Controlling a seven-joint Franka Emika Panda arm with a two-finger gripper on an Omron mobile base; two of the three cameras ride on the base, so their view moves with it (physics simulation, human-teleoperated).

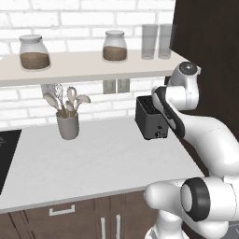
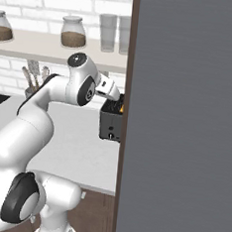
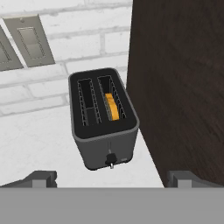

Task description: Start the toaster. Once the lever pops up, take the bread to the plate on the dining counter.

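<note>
White brick wall across the top of the left base view, with a pale shelf (image 1: 88, 67) carrying two jars and two glasses. Dark tall cabinet (image 3: 183, 87) down the right side of the hand view. Pale worktop (image 1: 93, 163) across the middle of the left base view. Black toaster (image 3: 103, 118) at centre of the hand view, right beside the cabinet, knob at lower centre. Grey utensil cup (image 1: 68, 125) left of centre in the left base view. Bread (image 3: 112, 106) sunk in the toaster's right slot. Gripper (image 3: 111, 178) at the bottom of the hand view, spread wide, holding nothing, short of the toaster.
</note>
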